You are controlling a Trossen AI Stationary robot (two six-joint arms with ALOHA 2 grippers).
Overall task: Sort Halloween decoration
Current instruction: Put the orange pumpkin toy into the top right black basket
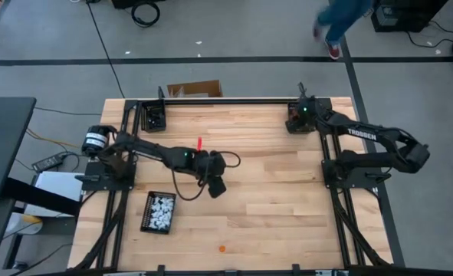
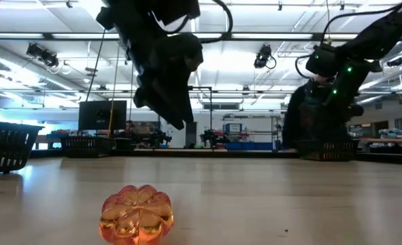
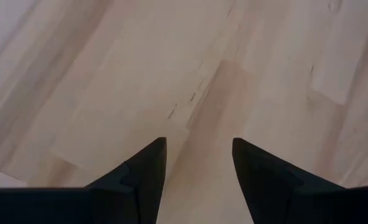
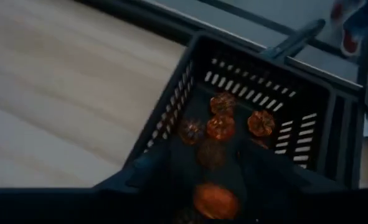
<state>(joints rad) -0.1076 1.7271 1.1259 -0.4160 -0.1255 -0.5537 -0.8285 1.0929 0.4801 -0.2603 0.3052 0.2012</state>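
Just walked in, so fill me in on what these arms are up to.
The robot is sorting Halloween trinkets by colour. The right gripper hangs over a far-corner basket holding orange pumpkins. The left gripper is open and empty above mid-table. White pieces fill a tray; one orange pumpkin remains on the table.

The right tool (image 1: 297,121) hangs over the far-right tray (image 4: 196,56); the left tool (image 1: 217,186) hovers mid-table (image 1: 287,199).
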